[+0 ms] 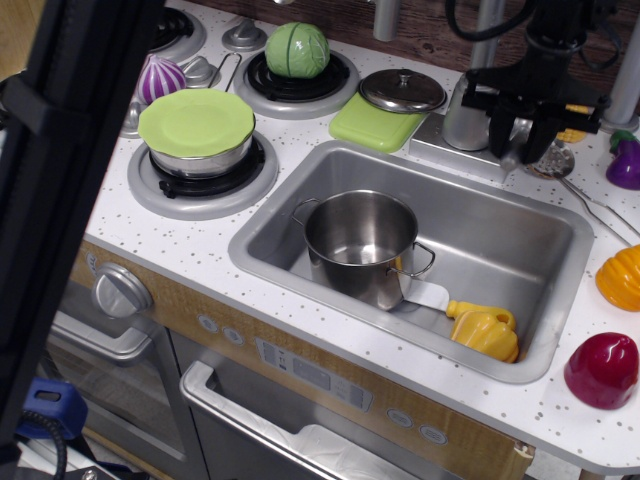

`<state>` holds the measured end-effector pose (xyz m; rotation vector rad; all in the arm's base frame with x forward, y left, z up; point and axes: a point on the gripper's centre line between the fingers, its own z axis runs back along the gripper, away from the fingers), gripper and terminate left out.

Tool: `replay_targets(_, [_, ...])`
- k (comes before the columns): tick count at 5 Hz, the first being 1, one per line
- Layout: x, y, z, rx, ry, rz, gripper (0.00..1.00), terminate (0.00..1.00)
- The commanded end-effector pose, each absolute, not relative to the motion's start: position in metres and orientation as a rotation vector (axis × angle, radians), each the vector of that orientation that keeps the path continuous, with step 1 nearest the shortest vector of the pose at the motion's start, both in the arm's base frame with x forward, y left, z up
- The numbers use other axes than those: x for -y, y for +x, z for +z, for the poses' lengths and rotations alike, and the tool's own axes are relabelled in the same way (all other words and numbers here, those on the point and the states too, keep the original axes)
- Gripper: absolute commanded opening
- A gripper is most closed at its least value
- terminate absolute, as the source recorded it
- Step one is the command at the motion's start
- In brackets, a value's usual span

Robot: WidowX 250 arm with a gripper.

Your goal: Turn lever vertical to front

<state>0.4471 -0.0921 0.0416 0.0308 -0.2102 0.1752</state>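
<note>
The lever point(517, 143) is a short silver handle on the right of the thick cylindrical tap base point(463, 112), behind the sink point(540, 225). Only a small part of it shows between the fingers. My black gripper point(519, 137) hangs down over it, open, with one finger point(497, 130) on the left of the lever and the other on its right. I cannot tell whether the fingers touch it. The thin spout pipe point(488, 28) rises behind the base.
A steel pot point(360, 238) and a yellow toy pepper point(486, 329) lie in the sink. A strainer point(549, 157), a purple eggplant point(626, 162), an orange toy point(621, 278) and a red toy point(602, 369) sit to the right. A lid point(402, 90) rests left of the tap.
</note>
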Motion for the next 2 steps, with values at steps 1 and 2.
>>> replay_targets(1, [0.096,0.454,0.068,0.288,-0.003,0.166,0.00,0.00])
replay_targets(2, [0.091,0.455,0.083,0.285,0.035,0.150,1.00,1.00])
